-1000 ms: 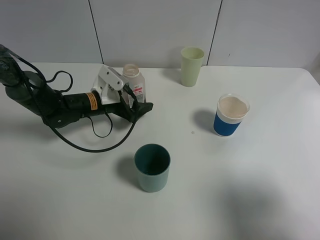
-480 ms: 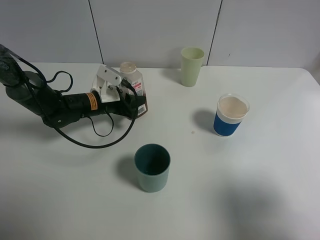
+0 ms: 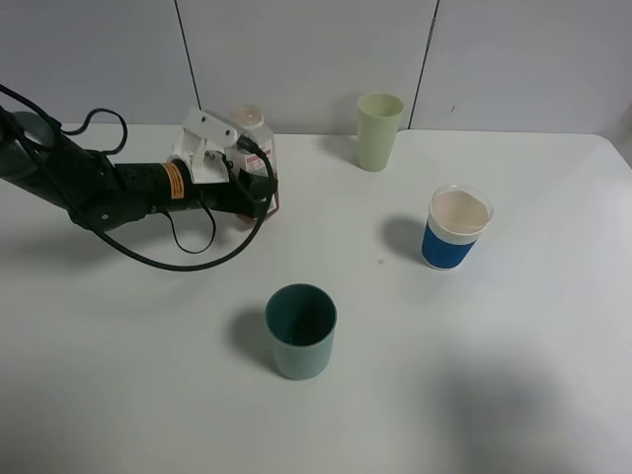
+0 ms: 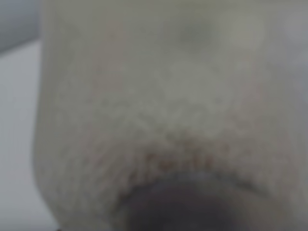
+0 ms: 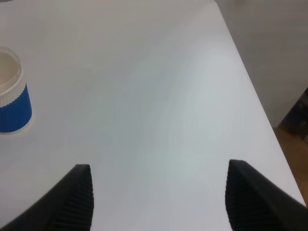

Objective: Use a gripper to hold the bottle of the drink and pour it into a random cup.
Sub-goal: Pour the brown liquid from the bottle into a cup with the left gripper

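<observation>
The bottle of the drink [image 3: 250, 121], clear with a white-and-red label and dark liquid, stands upright at the back left of the table. My left gripper [image 3: 254, 191], a white jaw block on a black arm with an orange label, is shut around the bottle's lower body. The bottle [image 4: 159, 110] fills the left wrist view as a blur. The teal-green cup [image 3: 300, 331] stands upright at the front middle, well apart from the bottle. My right gripper [image 5: 159, 202] is open and empty over bare table at the right; it does not show in the exterior view.
A tall pale green cup [image 3: 379, 129] stands at the back middle. A blue-and-white cup [image 3: 456, 228] stands at the right and shows in the right wrist view [image 5: 10, 94]. Black cables [image 3: 188, 252] loop below the left arm. The table's right edge [image 5: 260, 101] is close.
My left gripper's jaws slid around the bottle and closed on it. Gripper and bottle have since shifted left and toward the back. The cups have not moved.
</observation>
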Tool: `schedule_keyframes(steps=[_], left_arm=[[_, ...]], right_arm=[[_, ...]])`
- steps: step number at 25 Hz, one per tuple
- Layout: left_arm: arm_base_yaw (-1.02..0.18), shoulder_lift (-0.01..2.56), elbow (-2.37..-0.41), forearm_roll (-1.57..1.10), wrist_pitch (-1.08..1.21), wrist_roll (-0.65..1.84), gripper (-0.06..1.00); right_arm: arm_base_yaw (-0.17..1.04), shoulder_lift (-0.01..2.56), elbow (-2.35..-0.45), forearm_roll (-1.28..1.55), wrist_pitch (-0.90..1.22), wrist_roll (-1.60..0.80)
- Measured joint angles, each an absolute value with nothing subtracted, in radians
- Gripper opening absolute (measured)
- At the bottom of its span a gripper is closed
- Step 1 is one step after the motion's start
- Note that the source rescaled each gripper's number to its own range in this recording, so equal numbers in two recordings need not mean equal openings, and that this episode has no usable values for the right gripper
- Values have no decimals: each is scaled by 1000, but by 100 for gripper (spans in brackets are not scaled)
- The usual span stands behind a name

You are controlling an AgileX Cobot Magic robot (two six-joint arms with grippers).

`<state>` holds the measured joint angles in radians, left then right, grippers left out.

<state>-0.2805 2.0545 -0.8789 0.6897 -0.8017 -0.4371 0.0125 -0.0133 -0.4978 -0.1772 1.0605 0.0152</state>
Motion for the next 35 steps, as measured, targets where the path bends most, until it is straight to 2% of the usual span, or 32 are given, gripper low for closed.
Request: schedule_keyframes(steps=[9,28,35], left_arm=[[-281,1843,-787,543,-656,-462,4],[-281,1452,-748,341,-29,-374,4],[-281,1317,-714,339,18,-335,4]], right_arm=[[13,-13,-498,-177,1060,15],[13,-13,-498,-177,1060,15],[13,-13,-498,-177,1060,15]])
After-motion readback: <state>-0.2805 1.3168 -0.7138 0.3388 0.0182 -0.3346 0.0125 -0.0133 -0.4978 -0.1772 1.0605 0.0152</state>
